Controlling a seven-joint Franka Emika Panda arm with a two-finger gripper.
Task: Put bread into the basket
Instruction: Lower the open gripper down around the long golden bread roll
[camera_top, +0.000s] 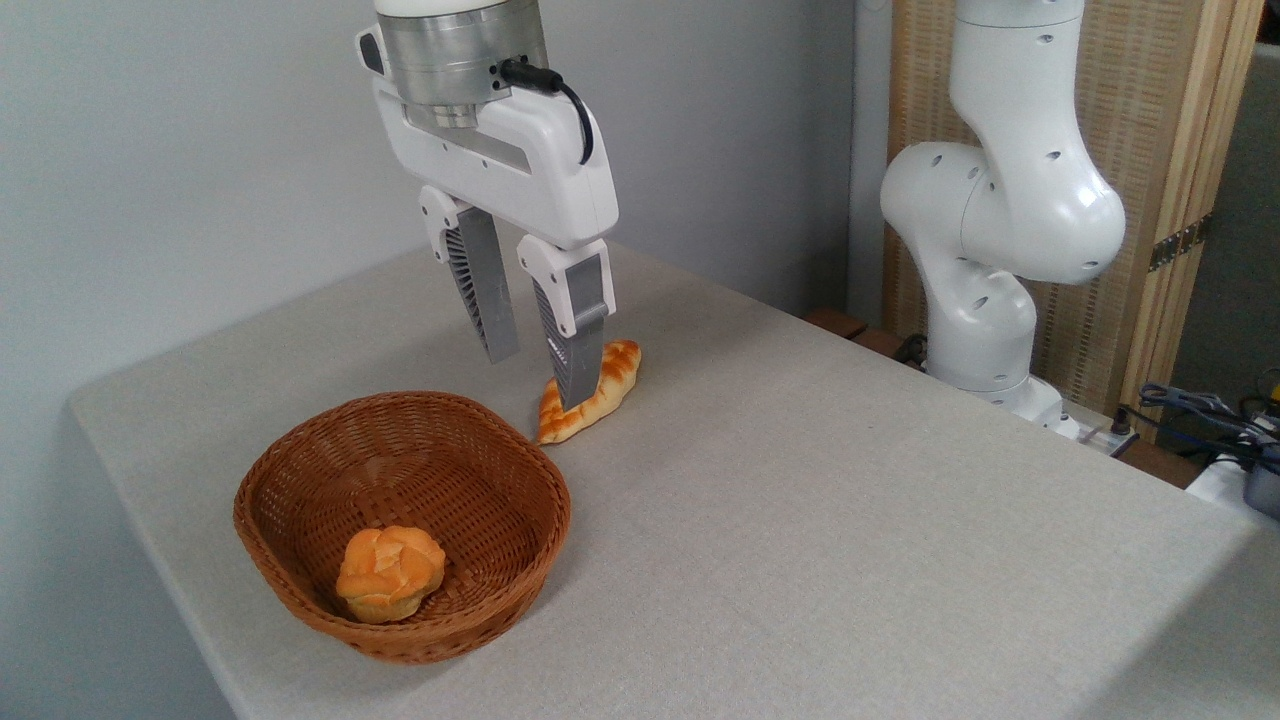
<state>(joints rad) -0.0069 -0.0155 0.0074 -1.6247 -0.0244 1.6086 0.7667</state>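
Bread: long slim twisted bread stick (598, 388), golden-orange braided crust, pale underside, pointed ends; lay flat on the grey cloth-covered table (800, 520), just beyond the back rim of the basket, outside it.
Basket: shallow round-cornered brown woven wicker basket (300, 480); held a round knotted orange bun (390, 573) near its front wall.
Gripper: white two-finger gripper with grey ribbed fingers (537, 381); hung high above the table, nearer the camera than the bread, jaws fully open, nothing between them, one fingertip in front of the crust.

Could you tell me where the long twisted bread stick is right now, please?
The bread stick lies on the table just right of and behind the basket, outside its rim, farther back than the open gripper.
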